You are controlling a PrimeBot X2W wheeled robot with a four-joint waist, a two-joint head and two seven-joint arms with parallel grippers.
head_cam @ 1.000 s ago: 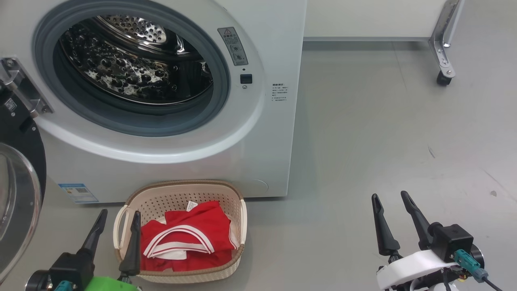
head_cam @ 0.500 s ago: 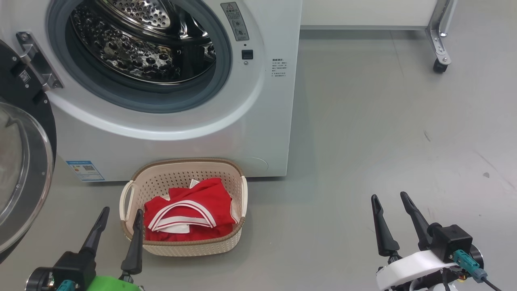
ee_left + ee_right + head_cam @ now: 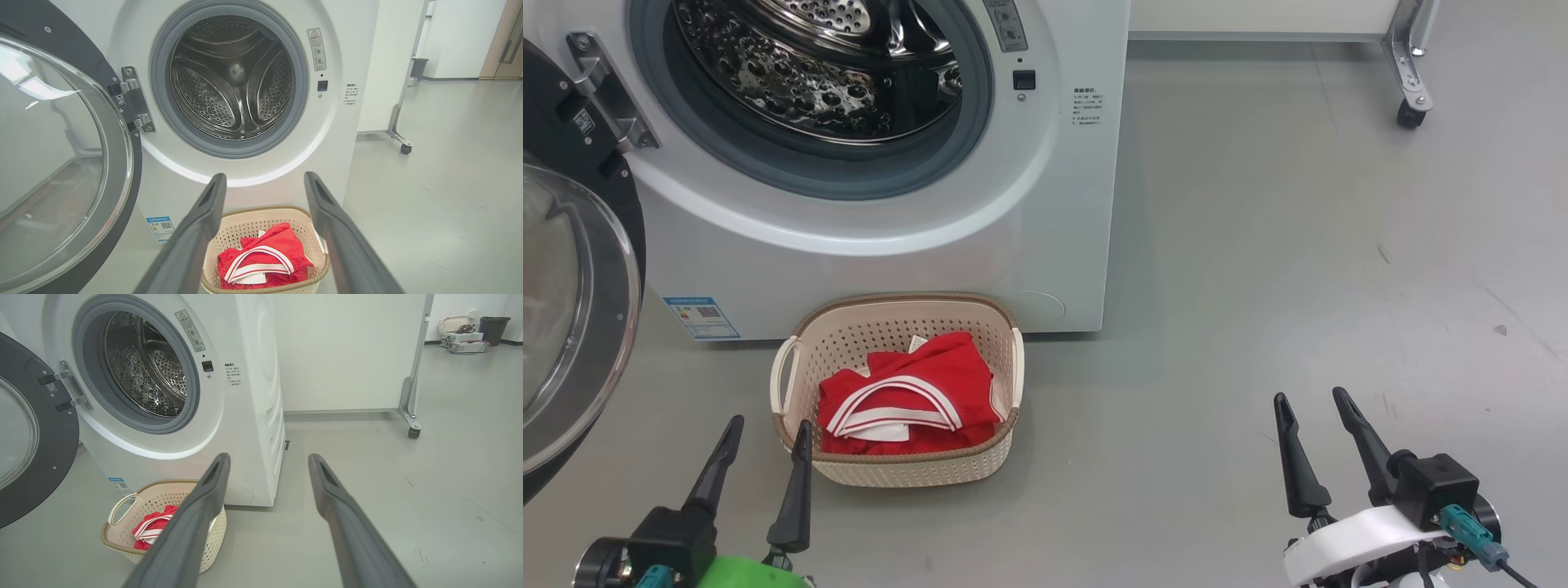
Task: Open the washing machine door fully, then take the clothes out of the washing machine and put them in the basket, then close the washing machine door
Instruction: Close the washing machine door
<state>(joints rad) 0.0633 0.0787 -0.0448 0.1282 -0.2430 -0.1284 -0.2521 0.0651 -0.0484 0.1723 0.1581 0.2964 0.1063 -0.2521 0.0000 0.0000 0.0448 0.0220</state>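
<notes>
Grey floor [image 3: 1258, 245] before washer [image 3: 1054, 245] | door [image 3: 572, 327] wide open | drum [image 3: 233, 77] looks empty | clothes [image 3: 907, 392] in basket [image 3: 907, 298] | left end effector [image 3: 770, 425] and right end effector [image 3: 1311, 396] released, empty | remaining: close door

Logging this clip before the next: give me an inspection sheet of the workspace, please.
Surface: grey floor, small scuffs at right.
Job's things: washing machine door swung open; no fabric seen in the drum; clothes lie in the basket before the washing machine.
Clutter: dark bin and boxes by the far wall.
Grippers: left gripper open, empty, near the basket; right gripper open, empty, above floor.
Cables: teal plug with black lead at right wrist.
Surroundings: white panel on castor frame beside the machine.
</notes>
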